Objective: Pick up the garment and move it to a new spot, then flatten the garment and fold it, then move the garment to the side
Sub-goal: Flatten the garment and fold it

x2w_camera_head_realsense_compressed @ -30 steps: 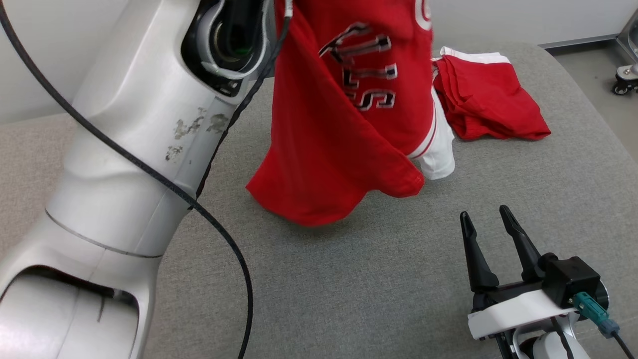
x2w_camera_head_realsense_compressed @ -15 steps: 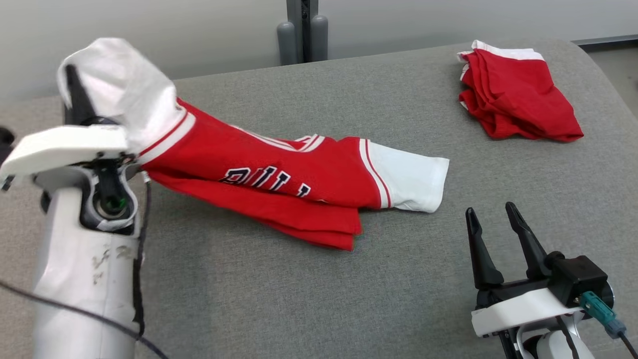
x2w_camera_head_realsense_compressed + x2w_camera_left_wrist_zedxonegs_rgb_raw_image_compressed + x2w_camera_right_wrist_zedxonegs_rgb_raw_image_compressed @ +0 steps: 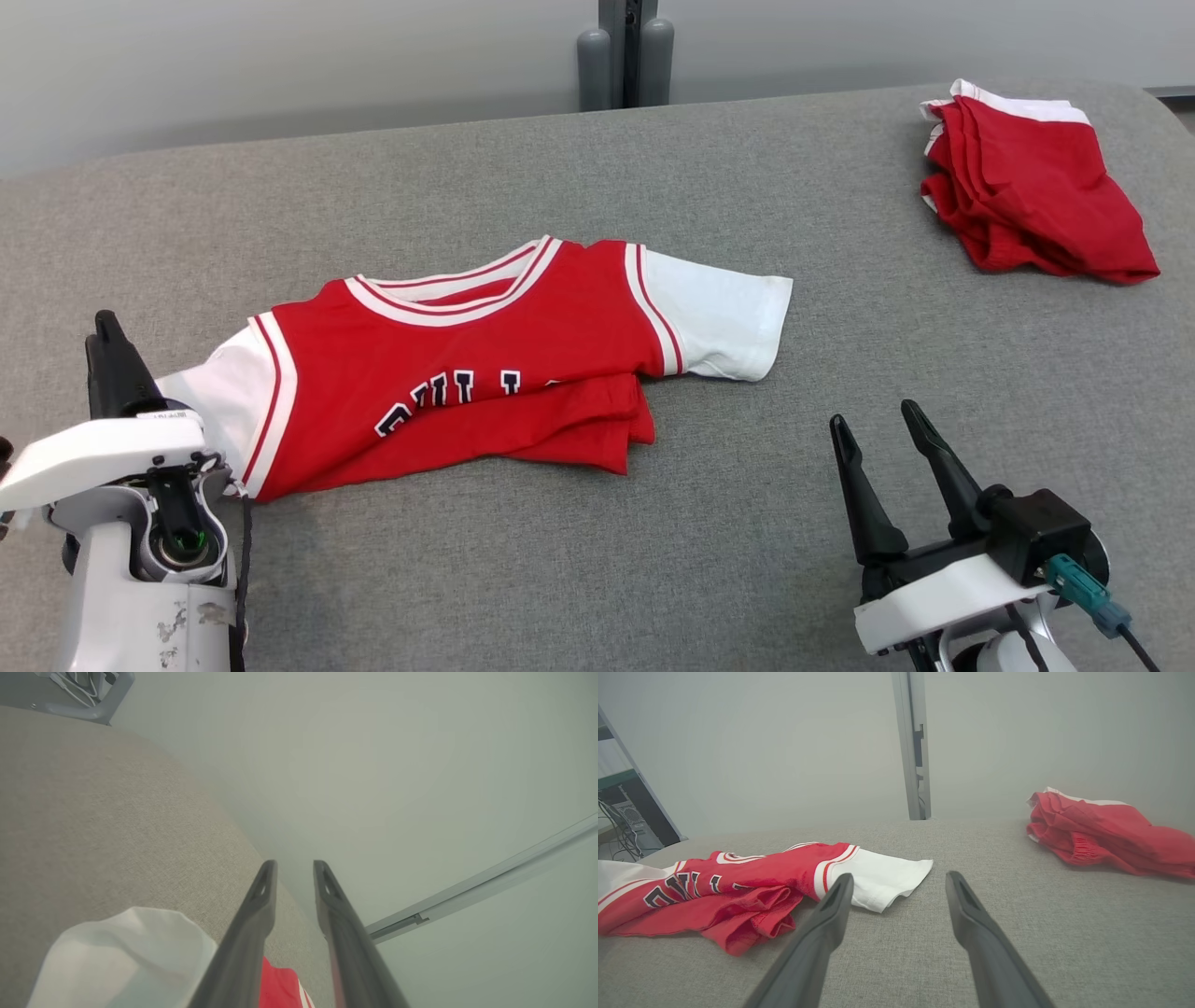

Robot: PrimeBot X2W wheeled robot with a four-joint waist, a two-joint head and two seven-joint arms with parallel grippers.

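soft, even, bright light from above. the shirt (image 3: 467, 373) casts just a thin, faint shadow on the grey table (image 3: 653, 560). the head view is sharp. both wrist views look hazy and washed out, lines bend toward their edges, and the left gripper (image 3: 293, 865) blurs near the lens.

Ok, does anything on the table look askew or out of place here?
Yes. The jersey lies skewed and rumpled: its lower part is bunched in folds below the chest, cutting off the lettering. The shorts at the far right are folded into a rough, compact bundle.
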